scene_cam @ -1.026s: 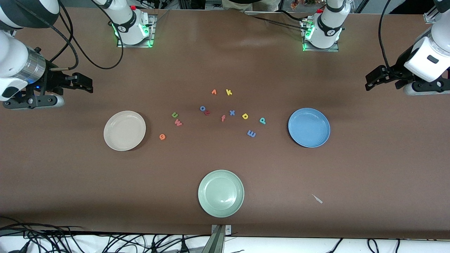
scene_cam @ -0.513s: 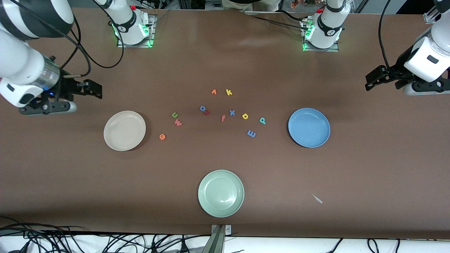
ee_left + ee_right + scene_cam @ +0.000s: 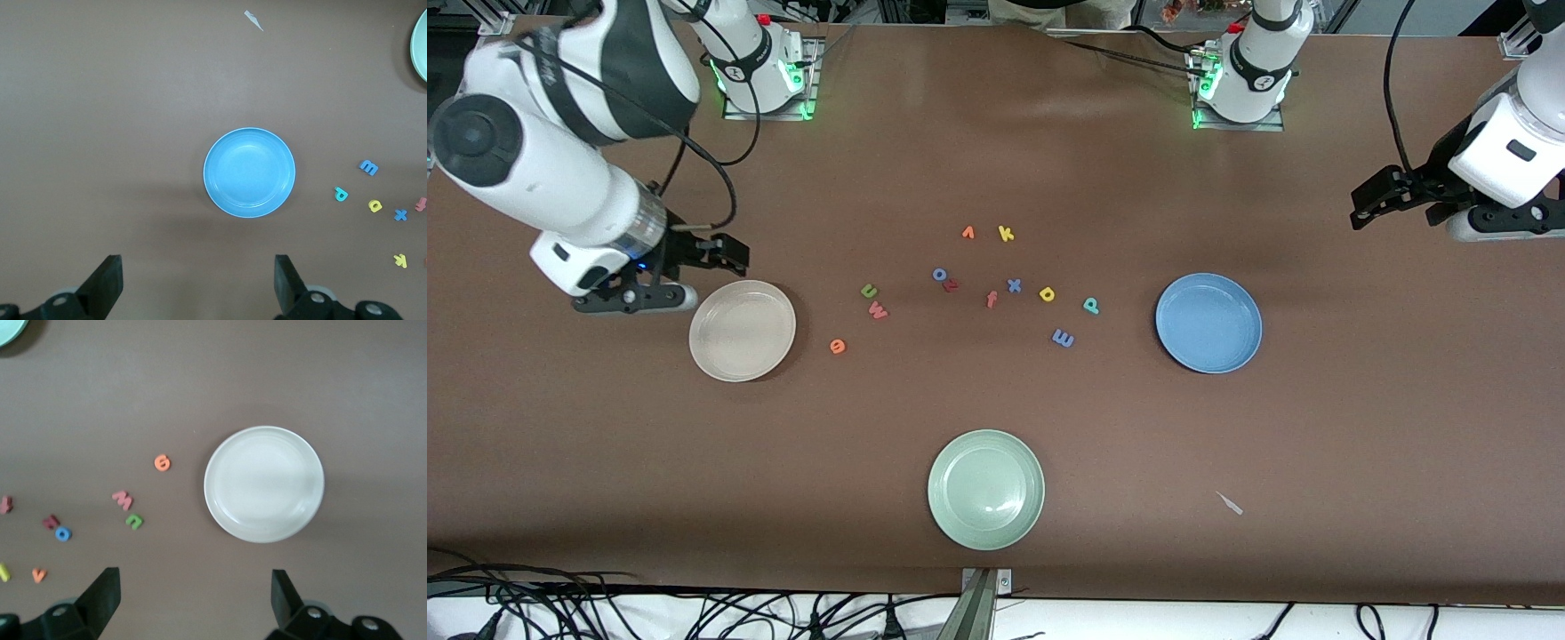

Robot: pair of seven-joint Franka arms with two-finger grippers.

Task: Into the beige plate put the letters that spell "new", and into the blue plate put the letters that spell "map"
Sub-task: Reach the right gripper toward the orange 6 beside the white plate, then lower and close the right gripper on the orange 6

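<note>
The beige plate (image 3: 742,331) lies toward the right arm's end of the table, with nothing in it. Beside it lie the green n (image 3: 869,291), red w (image 3: 879,310) and orange e (image 3: 838,346). The blue plate (image 3: 1208,323), also bare, lies toward the left arm's end, with the teal p (image 3: 1091,306), yellow a (image 3: 1048,294) and blue m (image 3: 1063,338) beside it. My right gripper (image 3: 729,253) hangs open over the table by the beige plate's (image 3: 264,483) rim, holding nothing. My left gripper (image 3: 1369,206) waits open and up in the air, off the blue plate (image 3: 249,173).
Other foam letters lie mid-table: orange v (image 3: 967,233), yellow k (image 3: 1006,234), blue o (image 3: 940,274), red r (image 3: 951,285), orange f (image 3: 991,300), blue x (image 3: 1014,285). A pale green plate (image 3: 985,489) sits nearest the front camera. A white scrap (image 3: 1230,503) lies beside it.
My right arm has swung in from the table's end toward the beige plate, its gripper still open. The left arm and all the letters have stayed put.
</note>
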